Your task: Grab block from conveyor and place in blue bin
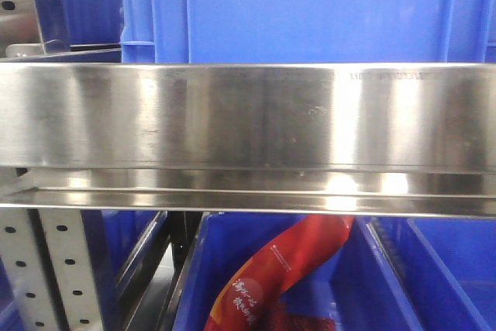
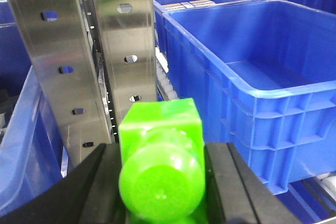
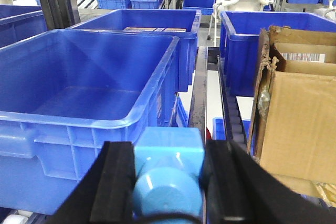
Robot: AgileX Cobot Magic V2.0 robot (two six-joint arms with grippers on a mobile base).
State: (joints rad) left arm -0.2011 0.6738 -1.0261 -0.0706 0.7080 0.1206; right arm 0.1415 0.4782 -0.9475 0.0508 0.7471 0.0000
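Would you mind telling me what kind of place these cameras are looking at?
Most likely a warehouse or parts-sorting area. Many blue plastic bins stand in rows, perforated steel rack uprights rise between them, and a worn cardboard box sits alongside.

Bright, even indoor light. White glare streaks the steel rail [image 1: 248, 122]. The green block [image 2: 160, 166] and light blue block [image 3: 169, 174], close to the lenses, are blurred; the blue bin [image 3: 79, 114] is sharp.

Front view close on rail [image 1: 248, 114], wrist views facing blue bin [image 2: 247, 92]
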